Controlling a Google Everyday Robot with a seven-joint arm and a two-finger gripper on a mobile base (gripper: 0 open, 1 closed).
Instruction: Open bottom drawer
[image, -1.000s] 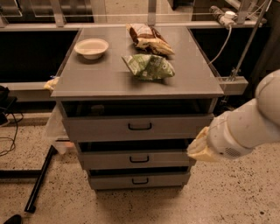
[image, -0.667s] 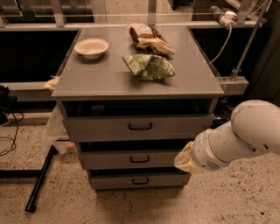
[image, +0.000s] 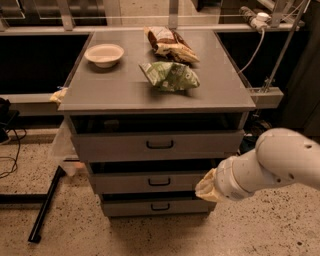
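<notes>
The bottom drawer is the lowest and shallowest grey front of the cabinet, with a small black bar handle at its centre. It sits nearly flush, with a thin dark gap above it. My white arm comes in from the right. The gripper is at its beige-covered end, in front of the right part of the middle drawer, just above and to the right of the bottom drawer's handle.
The top drawer has the largest handle. On the cabinet top lie a white bowl, a green bag and a brown bag. A black bar lies on the floor at left. A rail and cable stand at right.
My arm has moved down and slightly left, bringing the gripper end from the cabinet's right edge in front of the middle drawer. The drawers have not moved.
</notes>
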